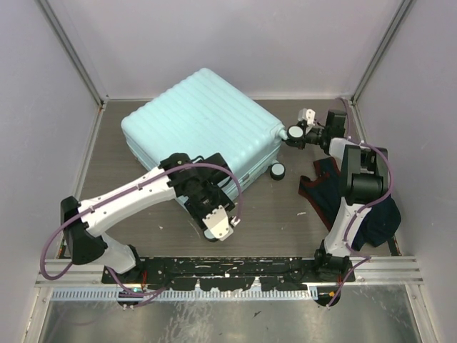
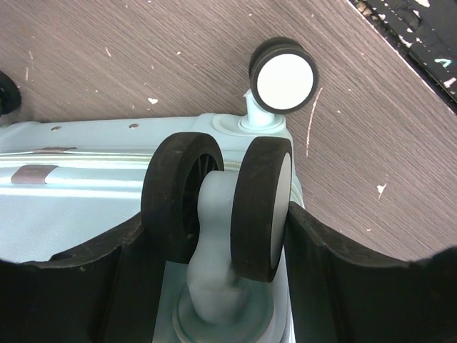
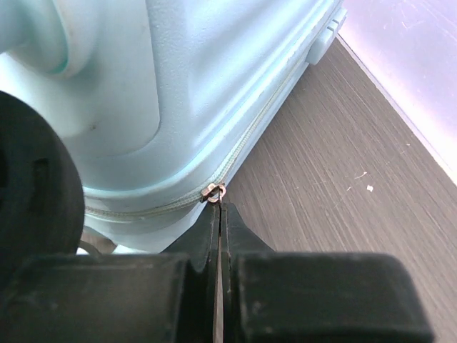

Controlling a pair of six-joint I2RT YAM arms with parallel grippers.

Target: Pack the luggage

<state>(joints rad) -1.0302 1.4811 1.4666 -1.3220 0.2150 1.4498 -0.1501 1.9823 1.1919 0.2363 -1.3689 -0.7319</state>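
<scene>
The luggage [image 1: 200,121], a pale mint ribbed hard-shell suitcase, lies flat and closed at the back of the table. My left gripper [image 1: 203,188] is at its near right corner. In the left wrist view the left gripper [image 2: 218,229] is shut on a black double wheel [image 2: 214,200] of the luggage [image 2: 71,207], a finger pressed to each side. My right gripper [image 1: 290,134] is at the suitcase's right corner. There the right gripper [image 3: 219,207] is shut on the small metal zipper pull [image 3: 214,191] along the zipper seam of the luggage [image 3: 214,86].
Another caster [image 1: 277,171] sticks out from the case between the arms, white-faced in the left wrist view [image 2: 282,75]. Dark clothes [image 1: 325,189] lie by the right arm, with more dark fabric [image 1: 378,218] behind it. Walls enclose the table on three sides.
</scene>
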